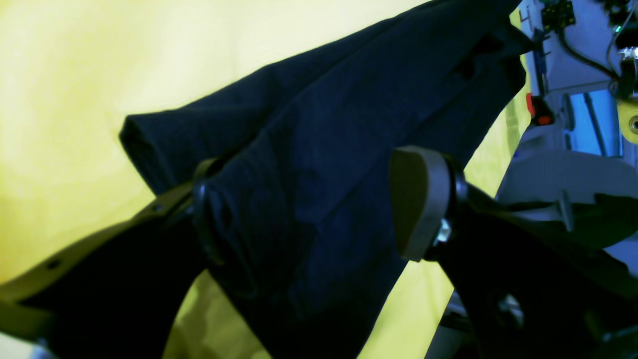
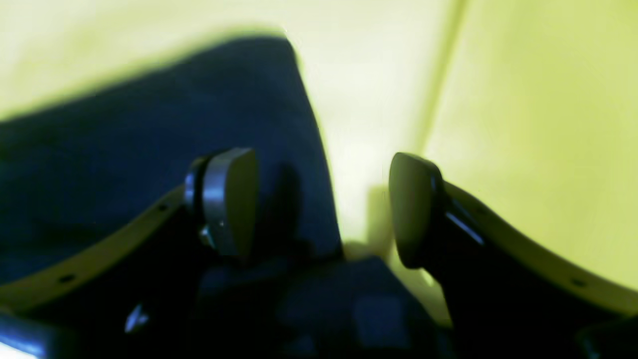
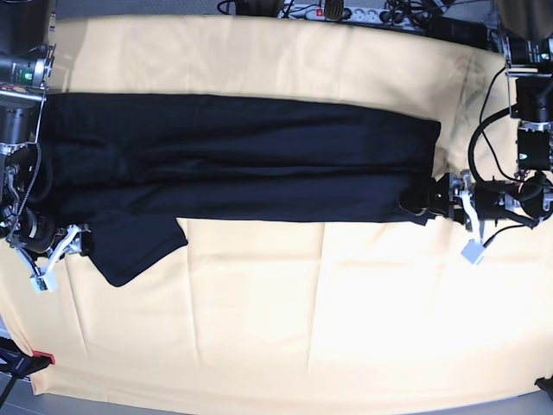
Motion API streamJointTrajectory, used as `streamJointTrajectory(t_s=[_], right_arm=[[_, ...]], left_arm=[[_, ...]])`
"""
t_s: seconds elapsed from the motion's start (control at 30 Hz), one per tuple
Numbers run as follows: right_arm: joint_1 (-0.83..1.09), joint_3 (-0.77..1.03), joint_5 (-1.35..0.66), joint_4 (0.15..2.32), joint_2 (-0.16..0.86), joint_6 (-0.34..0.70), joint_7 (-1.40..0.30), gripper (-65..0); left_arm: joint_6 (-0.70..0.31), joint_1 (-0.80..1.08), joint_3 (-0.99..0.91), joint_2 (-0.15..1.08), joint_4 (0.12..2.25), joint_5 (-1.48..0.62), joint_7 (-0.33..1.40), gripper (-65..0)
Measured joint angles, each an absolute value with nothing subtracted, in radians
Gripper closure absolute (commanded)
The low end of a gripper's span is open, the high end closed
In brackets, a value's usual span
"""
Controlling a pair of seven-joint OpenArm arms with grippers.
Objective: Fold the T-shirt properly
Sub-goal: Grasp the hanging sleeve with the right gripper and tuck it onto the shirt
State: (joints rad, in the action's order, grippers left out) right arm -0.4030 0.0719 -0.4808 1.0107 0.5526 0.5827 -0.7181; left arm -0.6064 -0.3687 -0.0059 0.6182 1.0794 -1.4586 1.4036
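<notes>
The black T-shirt (image 3: 242,156) lies across the yellow cloth as a long band, one sleeve (image 3: 138,246) sticking out toward the front on the left. My left gripper (image 3: 421,205) is at the shirt's right end. In the left wrist view it (image 1: 309,204) is open, with a fold of the shirt (image 1: 374,99) lying between the jaws and draped over one finger. My right gripper (image 3: 82,242) is at the shirt's left end by the sleeve. In the right wrist view it (image 2: 319,199) is open, one finger over the shirt (image 2: 149,149), the other over bare cloth.
The yellow cloth (image 3: 302,311) covers the whole table. A power strip and cables (image 3: 346,10) lie along the back edge. Arm bases stand at the left (image 3: 17,86) and right (image 3: 531,104) edges. A red tag (image 3: 43,357) sits at the front left.
</notes>
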Motion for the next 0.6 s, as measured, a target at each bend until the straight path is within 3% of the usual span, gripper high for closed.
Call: streamJointTrajectory(t_s=[0.37, 0.6], right_arm=[[-0.346, 0.074, -0.514, 1.01, 0.527, 0.569, -0.714, -43.3], [-0.335, 0.076, -0.569, 1.012, 0.5, 0.638, -0.703, -43.2]], left_arm=[[-0.606, -0.369, -0.006, 0.615, 1.079, -1.459, 1.403, -45.8], [-0.606, -0.369, -0.006, 0.615, 1.079, -1.459, 1.403, -45.8]])
